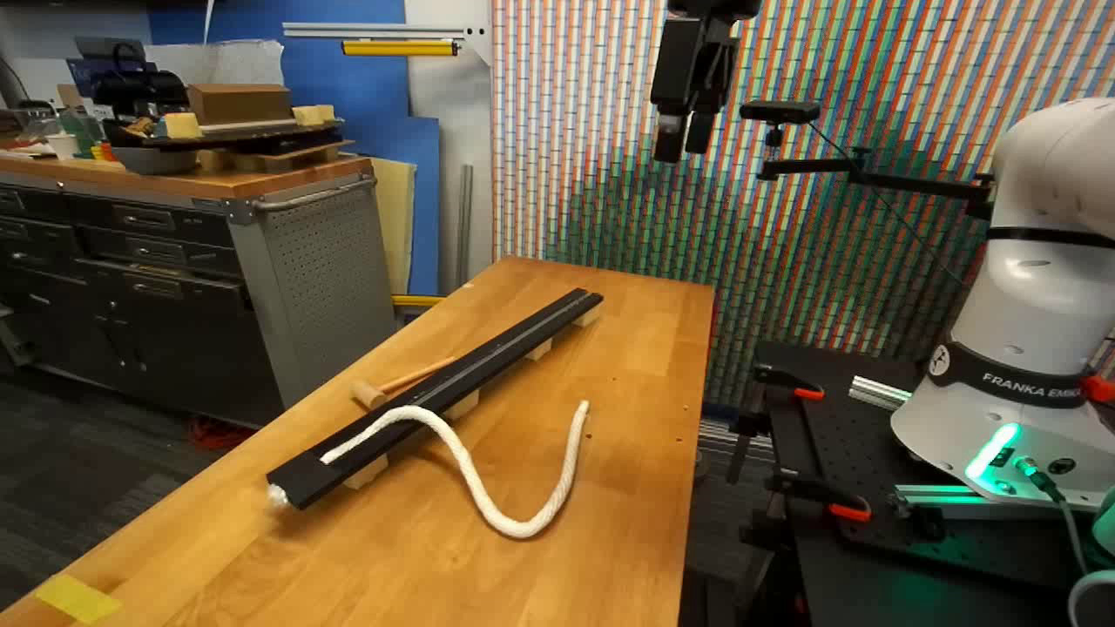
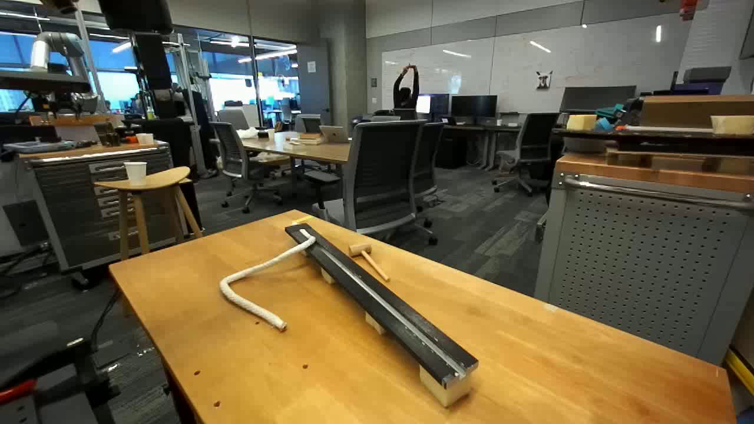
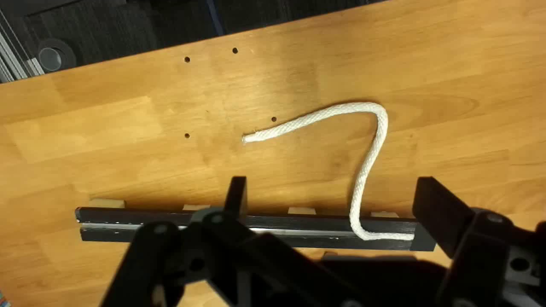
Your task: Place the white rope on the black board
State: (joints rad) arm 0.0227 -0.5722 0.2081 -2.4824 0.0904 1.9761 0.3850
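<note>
1. Hanging high above the wooden table (image 1: 636,505), the Robotiq gripper (image 3: 332,183) has its fingers (image 3: 437,207) spread wide and holds nothing.
2. And the white braided rope (image 3: 382,125) looks only partly home: one end lies along the groove (image 3: 298,233) of the black board (image 2: 386,303), at the board end nearer the table corner marked with yellow tape (image 1: 78,598); the rest drops onto the table, toward the long edge by the Franka arm (image 1: 1015,296).
3. So the loose tail (image 3: 294,124) seems the pick! In the wrist view it runs roughly along the board, as does the gap between the fingers; a quarter turn should let them close across it.
4. Straight down then, just short of the tip, pinching gently; rope this soft ought to squash, not skid.
5. Up it must go, clear of the board's edge: that board sits on wooden blocks (image 2: 446,390), and a knock could shift it.
6. Over, then lay it along the groove toward the short edge by the striped backdrop (image 1: 601,157), leaving slack; a hard tug could unseat the laid end.
7. Mind the overshoot: a wooden mallet (image 2: 361,251) lies between the board and the long edge farther from the arm!
</note>
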